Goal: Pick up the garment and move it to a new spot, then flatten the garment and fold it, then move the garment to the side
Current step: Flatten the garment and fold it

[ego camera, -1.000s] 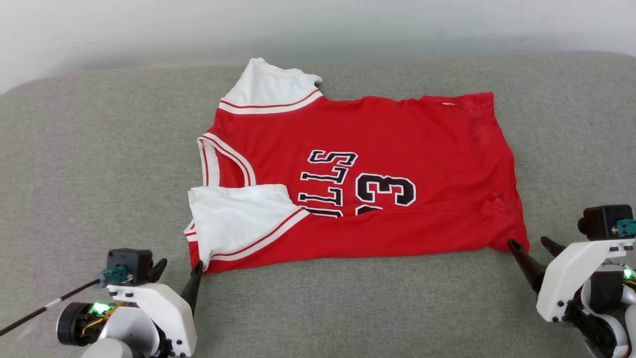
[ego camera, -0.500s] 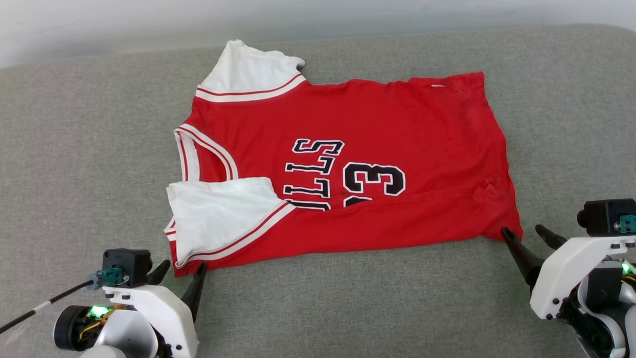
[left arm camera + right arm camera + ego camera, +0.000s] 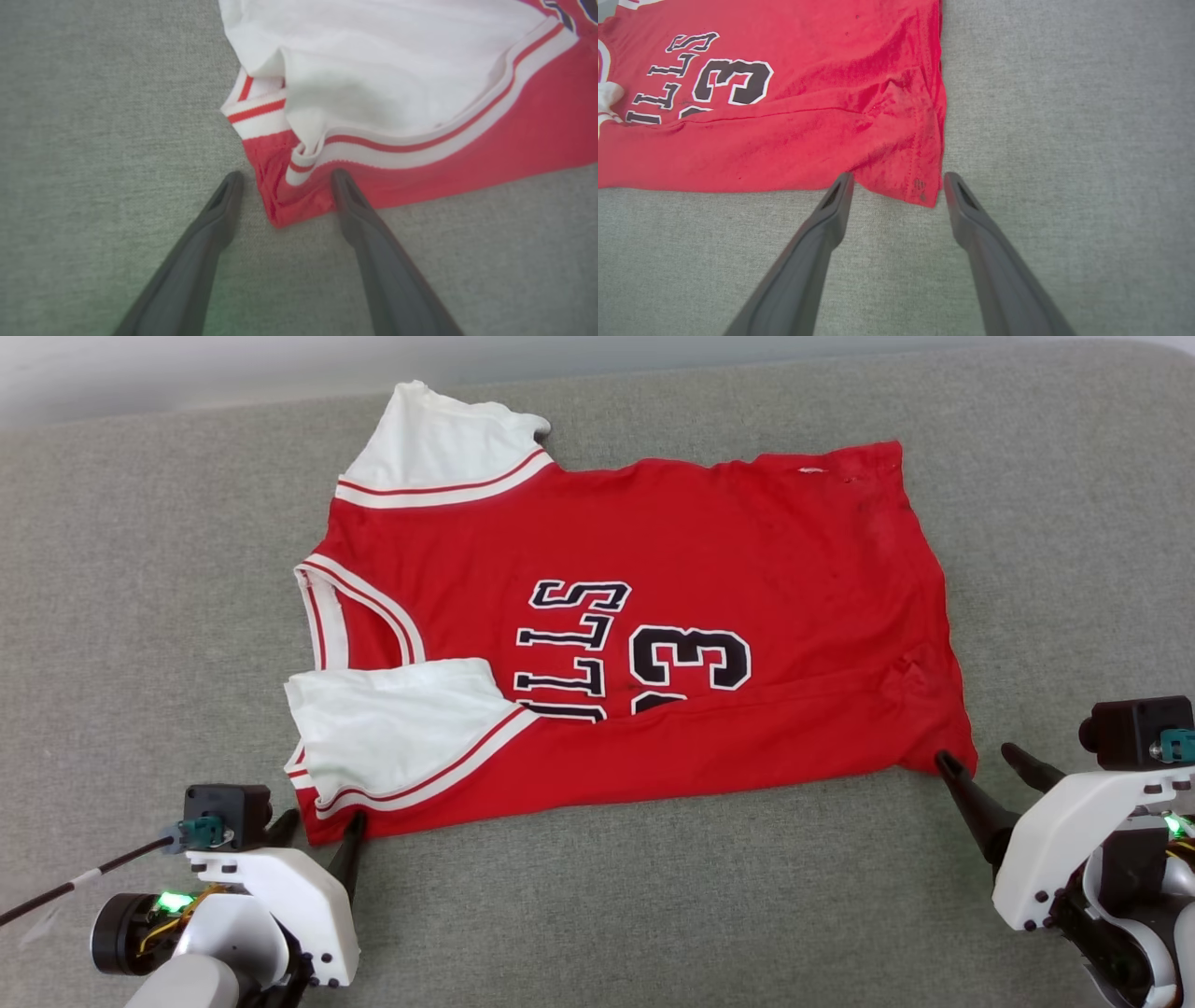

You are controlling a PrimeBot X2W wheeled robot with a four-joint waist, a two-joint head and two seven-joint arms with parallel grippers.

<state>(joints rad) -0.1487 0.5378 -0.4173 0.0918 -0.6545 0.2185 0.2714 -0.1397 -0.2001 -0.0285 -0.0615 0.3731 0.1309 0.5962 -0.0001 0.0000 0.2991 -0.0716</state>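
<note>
Bright, even, diffuse light with faint shadows and no glare; head view sharp; both wrist views slightly soft.

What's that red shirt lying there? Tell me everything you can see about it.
The jersey is red, soft-looking cloth with short white sleeves, striped trim and black, white-outlined print. It lies spread on the grey cushion, neck toward the robot's left, near edge folded up over part of the print, near sleeve tucked inward. The open left tool and right tool each straddle a near corner.

garment (image 3: 709, 551) flat, open grey surface (image 3: 653, 896) all around
</note>
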